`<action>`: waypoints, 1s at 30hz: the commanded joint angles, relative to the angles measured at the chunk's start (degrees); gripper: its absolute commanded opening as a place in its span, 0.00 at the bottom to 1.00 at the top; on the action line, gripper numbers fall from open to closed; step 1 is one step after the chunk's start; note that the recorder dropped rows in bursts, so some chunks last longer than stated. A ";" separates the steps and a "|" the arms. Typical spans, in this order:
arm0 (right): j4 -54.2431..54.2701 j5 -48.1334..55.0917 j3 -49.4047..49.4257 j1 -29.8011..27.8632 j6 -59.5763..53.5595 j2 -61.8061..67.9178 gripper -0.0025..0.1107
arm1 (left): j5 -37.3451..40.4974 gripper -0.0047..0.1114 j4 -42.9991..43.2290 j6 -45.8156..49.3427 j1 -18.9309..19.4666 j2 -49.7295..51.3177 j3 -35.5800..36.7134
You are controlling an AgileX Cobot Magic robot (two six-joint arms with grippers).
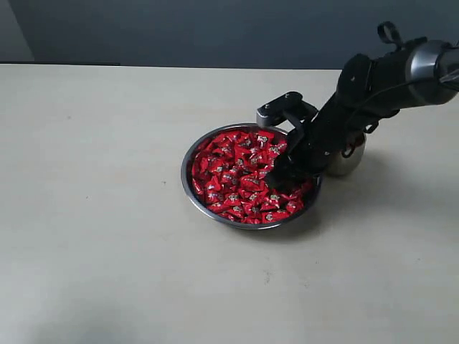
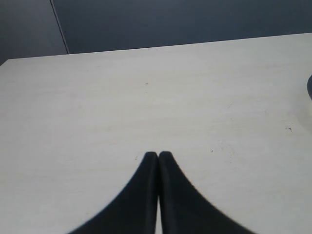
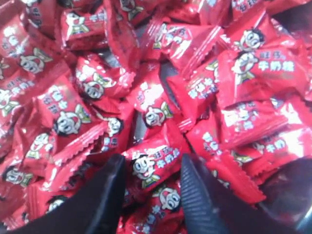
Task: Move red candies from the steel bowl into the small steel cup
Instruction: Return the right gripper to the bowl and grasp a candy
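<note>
**A:** Pale desk (image 1: 107, 215), grey wall behind. How did things stand?

**B:** Heaped red candies (image 1: 237, 179) filled the steel bowl (image 1: 185, 168), and the small steel cup (image 1: 348, 163) sat just beside it. The right end effector (image 3: 151, 185) was down in the heap, fingers parted around one candy (not yet pinched, I'd judge). The left end effector (image 2: 158, 158) was clenched on nothing.

**A:** Risks?

**B:** Slick wrappers could slip free. Snagged neighbours might also spill outside that narrow cup.
</note>
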 commanded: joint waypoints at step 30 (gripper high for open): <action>-2.40 -3.20 0.06 -0.20 1.33 -12.64 0.06 | -0.28 0.04 0.11 -0.07 -0.31 -0.27 -0.48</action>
